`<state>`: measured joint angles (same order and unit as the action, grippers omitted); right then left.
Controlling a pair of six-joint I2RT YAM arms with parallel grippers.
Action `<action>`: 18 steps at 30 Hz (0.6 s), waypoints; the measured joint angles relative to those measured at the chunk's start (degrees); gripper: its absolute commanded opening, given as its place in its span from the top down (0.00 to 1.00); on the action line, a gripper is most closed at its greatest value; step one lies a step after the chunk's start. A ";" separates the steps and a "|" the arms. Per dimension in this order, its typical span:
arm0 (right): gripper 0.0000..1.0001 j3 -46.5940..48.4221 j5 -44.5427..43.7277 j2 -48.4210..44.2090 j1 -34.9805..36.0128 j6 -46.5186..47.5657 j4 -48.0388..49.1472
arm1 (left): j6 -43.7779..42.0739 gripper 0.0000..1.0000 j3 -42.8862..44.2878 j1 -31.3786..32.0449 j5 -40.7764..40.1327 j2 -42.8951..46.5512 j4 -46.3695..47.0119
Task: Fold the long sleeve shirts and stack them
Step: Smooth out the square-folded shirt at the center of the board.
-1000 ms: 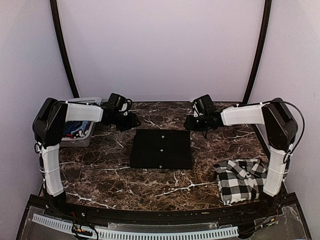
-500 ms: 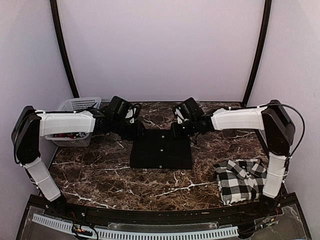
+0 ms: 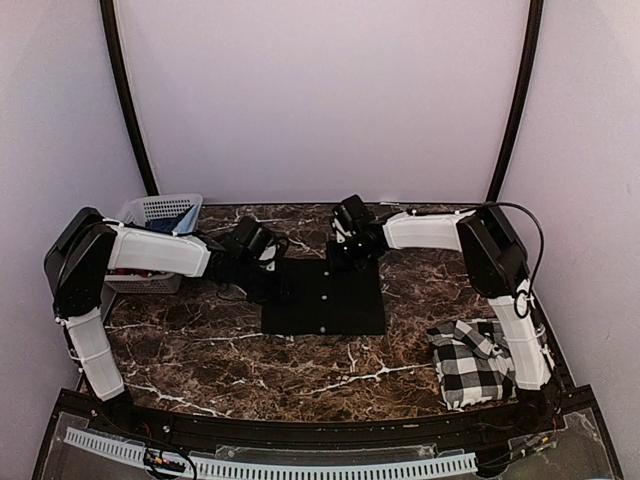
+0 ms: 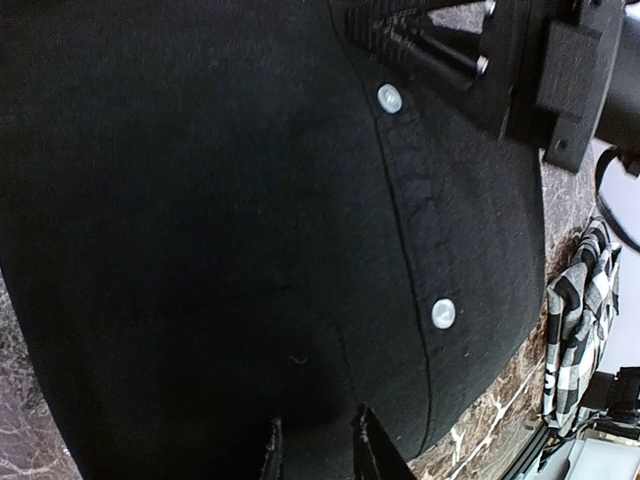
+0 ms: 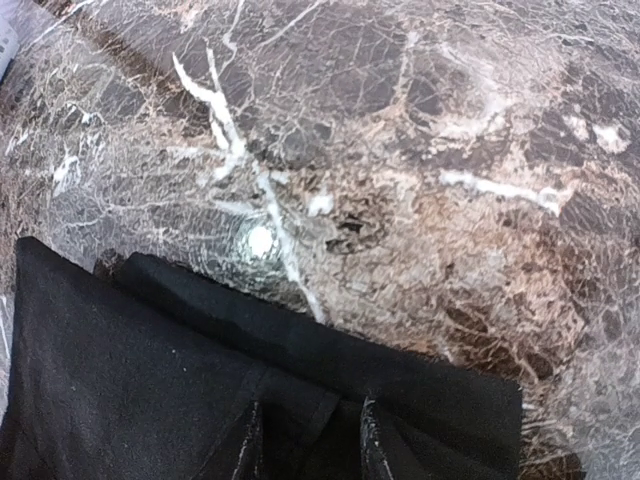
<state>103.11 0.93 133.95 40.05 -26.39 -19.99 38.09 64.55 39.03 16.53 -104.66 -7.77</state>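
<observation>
At the far edge of the black shirt [image 3: 325, 300], our right gripper [image 5: 305, 440] pinches a fold between narrow jaws. Our left gripper [image 4: 318, 445] stands narrow on its left edge, and we cannot tell its grip. The shirt lies folded mid-table [image 3: 200, 350], with the checked shirt [image 3: 478, 362] near-right.

White basket [image 3: 165, 208] (far left) on marble table [image 3: 200, 345].

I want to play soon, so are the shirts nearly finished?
Both look folded: the black shirt in the middle, the checked shirt at the near right. The left gripper and right gripper are at the black shirt's edges. Stacking remains; the shirts lie apart.
</observation>
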 measured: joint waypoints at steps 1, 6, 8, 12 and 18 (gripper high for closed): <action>0.69 0.68 0.39 0.26 -0.26 0.00 -0.31 | -0.09 0.76 0.00 0.00 0.09 -0.33 0.02; 0.65 1.57 1.84 0.48 -0.74 0.31 -1.60 | -0.37 0.77 -0.63 0.04 -0.13 -1.64 0.42; 0.64 2.23 2.03 0.48 -0.74 0.85 -2.67 | -0.39 0.77 -1.29 0.07 -0.85 -2.29 0.39; 0.63 3.96 1.90 0.07 -0.74 2.27 -5.25 | -0.37 0.77 -2.29 0.09 -1.62 -2.93 0.68; 0.64 1.75 1.20 -7.13 -0.72 3.43 -7.45 | -0.35 0.77 -2.34 0.11 -2.32 -2.84 0.83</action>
<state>104.86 2.13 126.82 39.33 -22.96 -27.44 37.74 62.22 39.13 14.22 -107.50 -6.94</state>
